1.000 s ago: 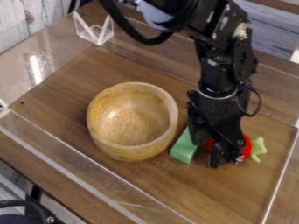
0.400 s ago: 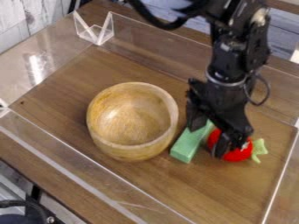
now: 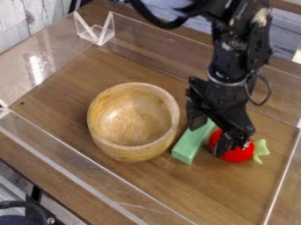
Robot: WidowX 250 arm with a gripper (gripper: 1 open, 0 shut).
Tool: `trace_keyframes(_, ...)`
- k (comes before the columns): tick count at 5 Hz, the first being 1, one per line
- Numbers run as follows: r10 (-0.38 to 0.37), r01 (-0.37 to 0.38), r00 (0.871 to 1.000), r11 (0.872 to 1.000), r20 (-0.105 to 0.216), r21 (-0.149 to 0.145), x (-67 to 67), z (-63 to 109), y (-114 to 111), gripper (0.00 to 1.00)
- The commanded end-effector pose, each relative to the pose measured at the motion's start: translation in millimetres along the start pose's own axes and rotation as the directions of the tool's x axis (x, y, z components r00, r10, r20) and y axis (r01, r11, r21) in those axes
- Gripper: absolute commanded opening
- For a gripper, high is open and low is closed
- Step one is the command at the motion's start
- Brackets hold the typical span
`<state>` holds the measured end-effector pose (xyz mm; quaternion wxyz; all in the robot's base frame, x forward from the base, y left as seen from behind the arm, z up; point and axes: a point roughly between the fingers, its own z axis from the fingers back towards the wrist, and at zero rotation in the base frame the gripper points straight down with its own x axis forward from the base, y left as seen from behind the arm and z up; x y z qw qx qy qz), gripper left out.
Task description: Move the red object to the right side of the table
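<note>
Since a second ago the black arm has hardly moved over the red toy fruit (image 3: 242, 151), and its pincer (image 3: 219, 133), already open then, still stands wide with nothing in it. The fruit lies on the wood just under and to the right of the pincer's tips, touching or nearly touching the right finger, with its green leaf pointing toward the right wall.

There is one table (image 3: 83, 70), dark brown wood grain, edged by low clear acrylic walls. One round light wooden bowl (image 3: 133, 120) sits well to the pincer's left. One green rectangular block (image 3: 193, 144) lies just left of and below the pincer, between bowl and fruit. One clear acrylic stand (image 3: 94, 29) sits far off at the back left.
</note>
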<state>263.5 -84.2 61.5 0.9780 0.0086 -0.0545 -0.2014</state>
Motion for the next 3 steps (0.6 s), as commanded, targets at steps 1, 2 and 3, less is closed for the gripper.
trace_keyframes(1, -0.016, 0.016, 0.999, 1.000, 0.050, 0.009, 4.0, 3.4, 10, 1.00)
trace_keyframes(2, -0.033, 0.032, 0.998, 0.999, 0.048, 0.020, 1.2, 3.7, 20, 1.00)
trace_keyframes(3, -0.093, 0.091, 0.995, 0.995, 0.048, 0.036, -1.4, 15.9, 16, 1.00)
